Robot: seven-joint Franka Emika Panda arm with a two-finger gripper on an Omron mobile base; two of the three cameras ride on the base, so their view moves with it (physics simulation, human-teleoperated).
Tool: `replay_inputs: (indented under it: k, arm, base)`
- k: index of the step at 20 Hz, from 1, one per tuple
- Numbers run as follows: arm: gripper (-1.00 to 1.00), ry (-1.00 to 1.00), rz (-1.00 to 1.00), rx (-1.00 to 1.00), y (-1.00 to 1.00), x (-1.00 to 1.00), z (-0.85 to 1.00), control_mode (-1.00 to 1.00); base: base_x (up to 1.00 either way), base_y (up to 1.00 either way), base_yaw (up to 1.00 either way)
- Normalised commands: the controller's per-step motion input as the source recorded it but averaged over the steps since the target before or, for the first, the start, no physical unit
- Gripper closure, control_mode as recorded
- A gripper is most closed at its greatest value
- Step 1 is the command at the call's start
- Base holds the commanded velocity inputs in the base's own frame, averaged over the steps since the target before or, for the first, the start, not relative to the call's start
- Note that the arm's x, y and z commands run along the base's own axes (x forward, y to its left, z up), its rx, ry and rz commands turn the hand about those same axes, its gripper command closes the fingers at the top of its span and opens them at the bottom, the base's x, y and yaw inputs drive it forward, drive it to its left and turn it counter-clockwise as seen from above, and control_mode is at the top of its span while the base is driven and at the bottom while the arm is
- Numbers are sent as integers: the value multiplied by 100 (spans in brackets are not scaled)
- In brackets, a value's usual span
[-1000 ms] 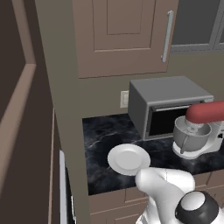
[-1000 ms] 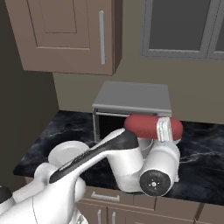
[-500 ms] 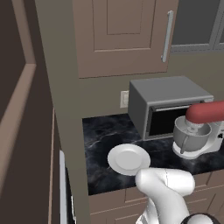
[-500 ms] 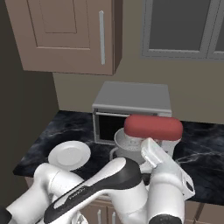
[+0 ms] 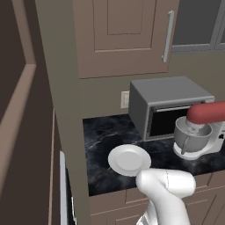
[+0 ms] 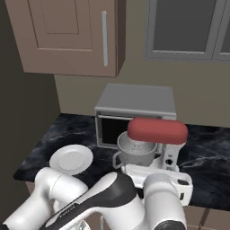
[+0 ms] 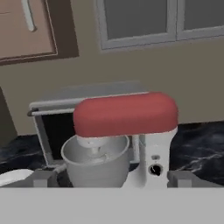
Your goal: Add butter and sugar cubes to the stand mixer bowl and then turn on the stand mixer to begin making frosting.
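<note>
Microwave [image 6: 134, 114]: grey box at the back of the dark counter [image 5: 101, 136]. Stand mixer [image 7: 131, 131]: straight ahead of our gripper [image 7: 111, 179], red head lying crosswise, knob on the white column facing us. Stand mixer bowl [image 7: 96, 159]: beneath the head, left of the column. Plate [image 6: 71, 158]: bare, leftward. We see 2 fingertips [image 7: 43, 178] spread wide, nothing between; open room ahead.

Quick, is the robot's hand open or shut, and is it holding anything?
Gripper: open, jaws spread wide, holding nothing, facing the stand mixer.
</note>
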Motion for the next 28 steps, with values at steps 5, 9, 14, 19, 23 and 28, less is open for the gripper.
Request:
replay_inputs:
  k: [5, 9, 14, 19, 23, 28]
  arm:
    - [-100, 20, 19, -55, 54, 2, -21, -100]
    - [-100, 10, 2, -26, 7, 1, -31, -100]
    - [-100, 0, 1, -20, 0, 14, -54, -100]
    - [-100, -4, 0, -10, 0, 24, -39, -100]
    - [-100, -8, 0, -4, 0, 31, -8, -100]
    - [-100, -4, 0, -2, -19, 21, -1, -100]
  base:
    - [0, 0, 0]
    - [0, 0, 0]
    - [0, 0, 0]
    - [0, 0, 0]
    - [0, 0, 0]
    - [0, 0, 0]
